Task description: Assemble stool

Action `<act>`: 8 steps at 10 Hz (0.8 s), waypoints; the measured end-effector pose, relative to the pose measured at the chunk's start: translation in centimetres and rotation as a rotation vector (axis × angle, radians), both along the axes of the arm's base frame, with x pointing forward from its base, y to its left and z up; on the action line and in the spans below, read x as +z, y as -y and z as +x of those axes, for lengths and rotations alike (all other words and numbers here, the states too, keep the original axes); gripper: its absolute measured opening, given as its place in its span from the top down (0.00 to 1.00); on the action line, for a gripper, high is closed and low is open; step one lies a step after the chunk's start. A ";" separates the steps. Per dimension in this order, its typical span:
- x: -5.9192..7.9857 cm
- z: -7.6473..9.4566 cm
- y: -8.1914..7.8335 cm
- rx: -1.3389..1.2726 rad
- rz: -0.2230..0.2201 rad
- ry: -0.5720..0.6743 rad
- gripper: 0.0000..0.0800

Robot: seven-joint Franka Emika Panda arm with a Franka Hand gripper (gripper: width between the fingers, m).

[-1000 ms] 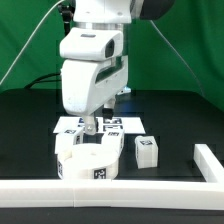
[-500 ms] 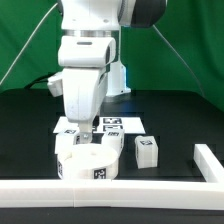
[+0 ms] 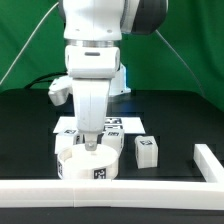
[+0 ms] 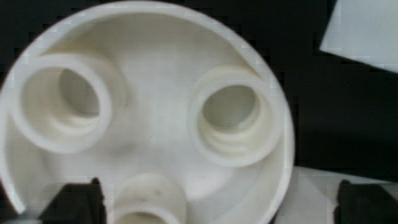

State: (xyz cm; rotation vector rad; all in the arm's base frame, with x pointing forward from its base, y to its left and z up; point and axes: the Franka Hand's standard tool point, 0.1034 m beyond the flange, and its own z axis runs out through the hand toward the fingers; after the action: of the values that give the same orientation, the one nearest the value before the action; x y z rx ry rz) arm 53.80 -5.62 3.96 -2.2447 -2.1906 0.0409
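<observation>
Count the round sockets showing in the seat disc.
3. In the white plastic round seat disc, one socket and a second socket sit side by side; a third socket is cut off at the picture's edge, between the claw's fingers. Others may be hidden.

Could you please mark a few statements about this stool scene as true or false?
1. The gripper hangs over the seat. True.
2. A loose leg lies to the exterior view's left of the seat. False: it lies to the right.
3. The seat's round sockets face up. True.
4. The gripper holds the loose leg. False: the leg rests on the table, apart from the gripper.
</observation>
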 end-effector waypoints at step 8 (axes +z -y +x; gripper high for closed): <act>-2.6 -1.3 0.3 -0.005 0.007 -0.048 0.31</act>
State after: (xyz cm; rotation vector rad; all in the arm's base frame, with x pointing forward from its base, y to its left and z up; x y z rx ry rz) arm 52.51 -5.95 1.34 -2.2211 -2.1578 0.0857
